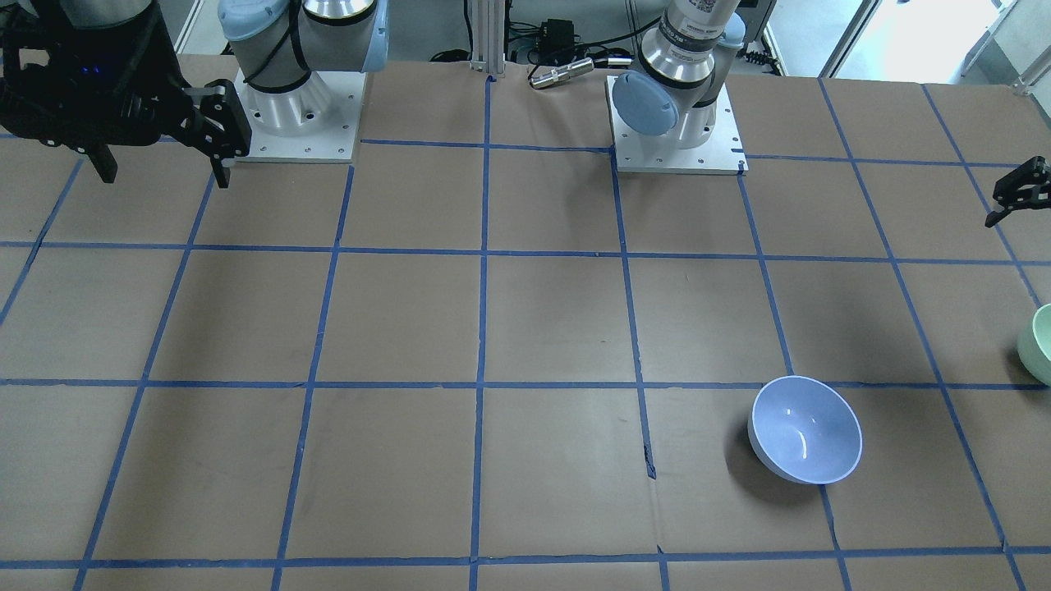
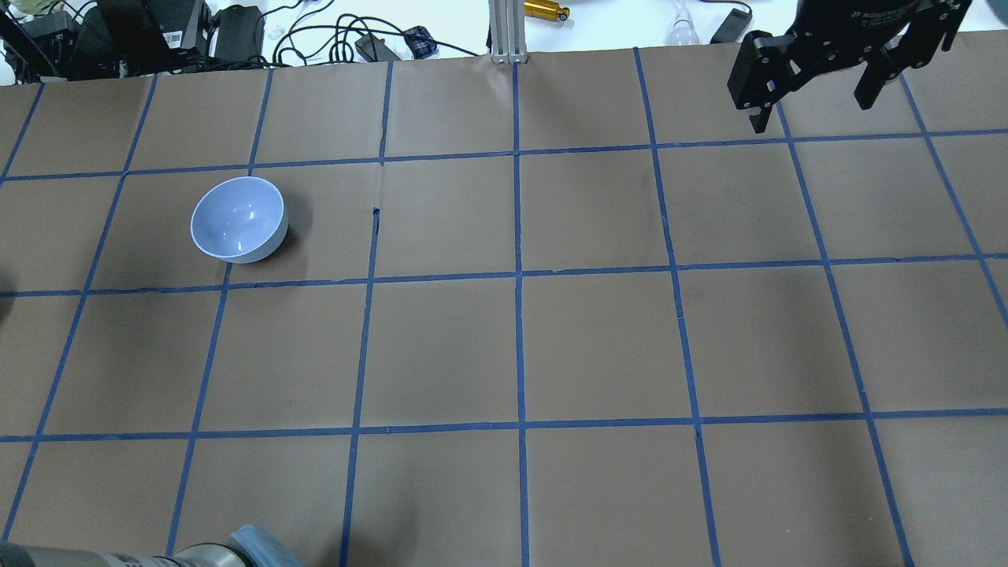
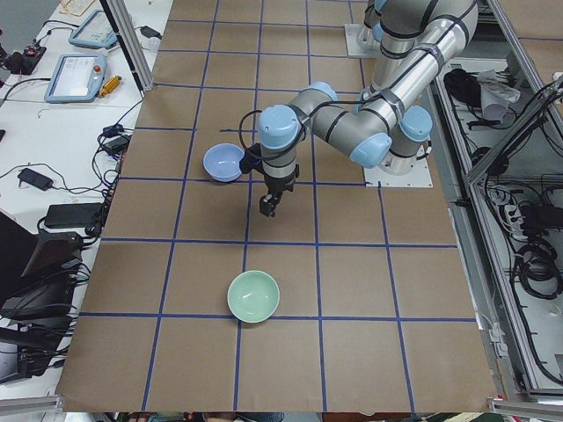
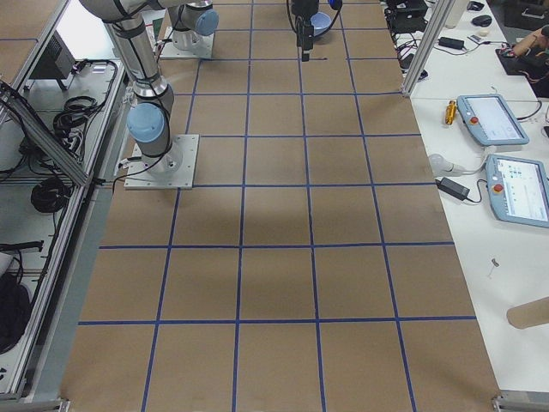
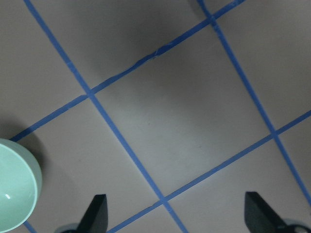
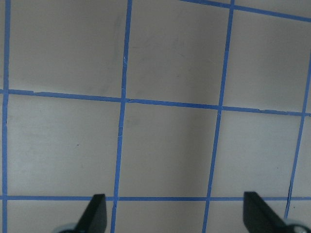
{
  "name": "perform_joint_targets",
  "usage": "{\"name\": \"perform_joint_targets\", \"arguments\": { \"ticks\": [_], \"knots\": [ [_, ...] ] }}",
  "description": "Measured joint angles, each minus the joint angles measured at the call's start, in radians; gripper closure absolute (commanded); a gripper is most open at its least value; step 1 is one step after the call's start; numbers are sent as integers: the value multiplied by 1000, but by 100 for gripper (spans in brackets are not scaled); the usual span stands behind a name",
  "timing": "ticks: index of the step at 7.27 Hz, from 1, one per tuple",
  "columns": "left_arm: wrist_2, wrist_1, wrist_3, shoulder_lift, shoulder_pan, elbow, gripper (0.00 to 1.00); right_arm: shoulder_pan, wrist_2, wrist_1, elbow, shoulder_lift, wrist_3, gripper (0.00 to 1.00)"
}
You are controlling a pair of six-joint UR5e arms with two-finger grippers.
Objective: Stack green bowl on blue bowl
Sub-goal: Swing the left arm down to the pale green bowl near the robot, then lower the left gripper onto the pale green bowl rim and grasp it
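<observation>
The green bowl (image 3: 253,295) stands upright on the table near its end on my left; it is cut off at the right edge of the front view (image 1: 1039,345) and at the left edge of the left wrist view (image 5: 14,190). The blue bowl (image 2: 239,219) stands upright and empty one grid square away, and also shows in the front view (image 1: 806,429). My left gripper (image 5: 177,218) is open and empty, and hangs above the table between the two bowls (image 3: 269,204). My right gripper (image 2: 811,106) is open and empty, high over the table's other half (image 6: 175,216).
Blue tape lines divide the brown table into squares. An aluminium post (image 2: 504,31), cables and boxes line the operators' edge. Touch-screen pendants (image 4: 491,118) lie on a side bench. The two arm bases (image 1: 300,107) (image 1: 677,123) stand on the robot's edge.
</observation>
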Motion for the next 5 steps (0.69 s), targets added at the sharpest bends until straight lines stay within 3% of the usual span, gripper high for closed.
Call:
{"name": "perform_joint_targets", "arguments": {
  "ticks": [2,5],
  "knots": [
    [15,124,222,-93,64,3,0,0,0,0,0,0,0,0],
    [17,194,530,-216,122,63,0,0,0,0,0,0,0,0]
  ]
}}
